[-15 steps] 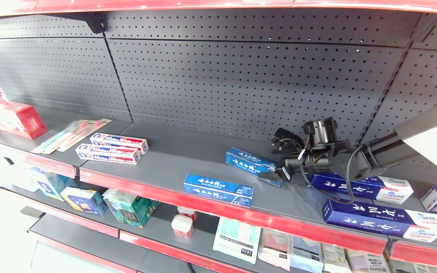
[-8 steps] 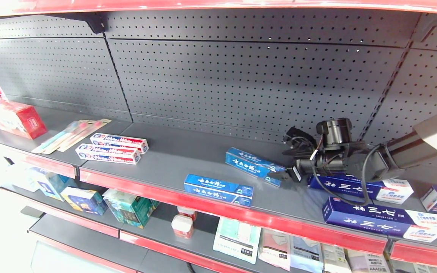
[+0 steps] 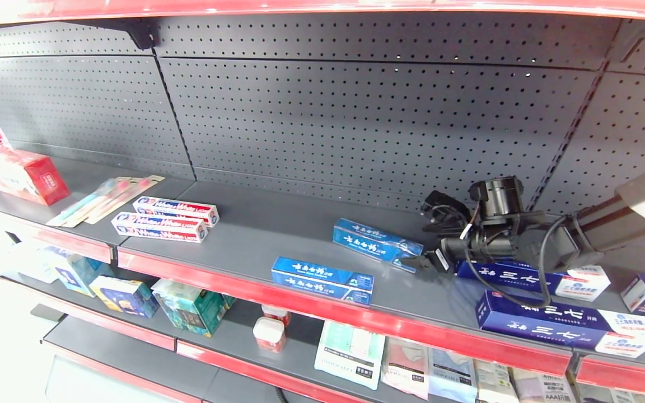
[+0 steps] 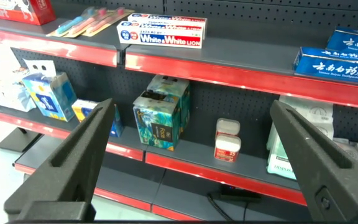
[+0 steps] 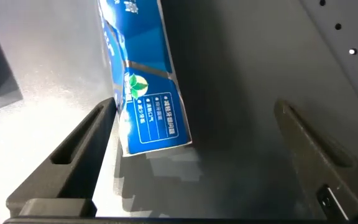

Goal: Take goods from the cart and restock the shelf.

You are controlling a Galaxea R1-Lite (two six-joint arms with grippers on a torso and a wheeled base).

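The right hand (image 3: 424, 235) sits low over the grey shelf (image 3: 255, 224), right of centre, its fingers spread wide and gripping nothing. A blue toothpaste box (image 3: 375, 242) lies flat on the shelf at a slant, and its right end reaches into the gap between those fingers. In the right wrist view the right hand (image 5: 194, 118) has that box's end (image 5: 148, 93) close against 1 finger (image 5: 86, 143); whether they touch cannot be told. The other finger stands well apart from the box, with bare shelf between.

A 2nd blue toothpaste box (image 3: 322, 279) lies nearer, along the shelf's red front edge, left of the hand. Further left are 2 red-and-white toothpaste boxes (image 3: 176, 210), side by side, then toothbrush packs (image 3: 104, 198) and a red carton (image 3: 26, 174) at the far left. Right of the hand, 2 long dark-blue boxes (image 3: 532, 277) lie 1 behind the other; the arm crosses over the farther of them.

The left hand (image 4: 191, 109) is also spread wide and holds nothing. It faces the lower shelves, where a teal carton (image 4: 160, 112) and 2 small red-and-white jars (image 4: 227, 140) stand.
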